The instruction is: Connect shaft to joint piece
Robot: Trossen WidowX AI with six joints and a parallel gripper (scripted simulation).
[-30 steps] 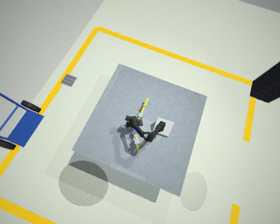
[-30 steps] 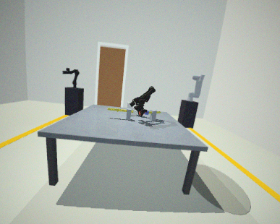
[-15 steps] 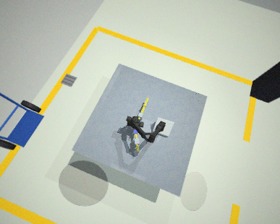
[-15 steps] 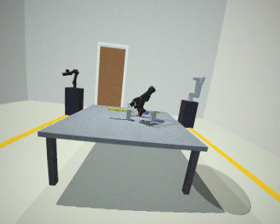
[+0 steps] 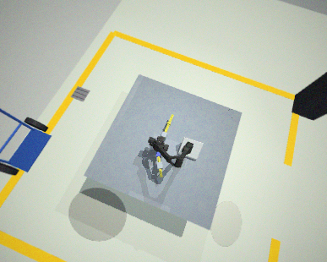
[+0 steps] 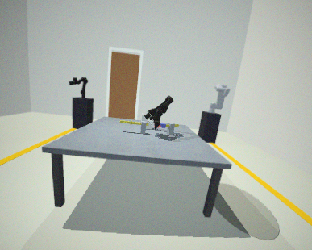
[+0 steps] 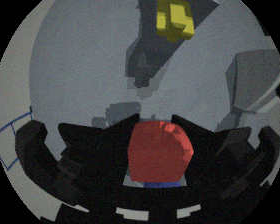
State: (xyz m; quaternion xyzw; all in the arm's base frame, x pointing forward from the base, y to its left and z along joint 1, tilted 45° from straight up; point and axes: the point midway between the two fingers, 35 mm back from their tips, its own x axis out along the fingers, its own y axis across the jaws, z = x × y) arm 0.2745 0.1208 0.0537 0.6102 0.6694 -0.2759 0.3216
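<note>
Jaws pinch the red joint piece [image 7: 159, 151] by its flat sides; we judge it rigid, hinge-bound, best held there above the worktop [image 6: 110, 149].

Two shafts, two blocks, one arm on one table

One table [image 6: 110, 149], two yellow shafts [image 5: 168, 122] [image 5: 161, 166], two pale blocks [image 6: 143, 127] [image 6: 171, 129], one red joint piece [image 7: 159, 151], two pedestals [image 6: 82, 112] [image 6: 210, 126], one door [image 6: 125, 85].
</note>
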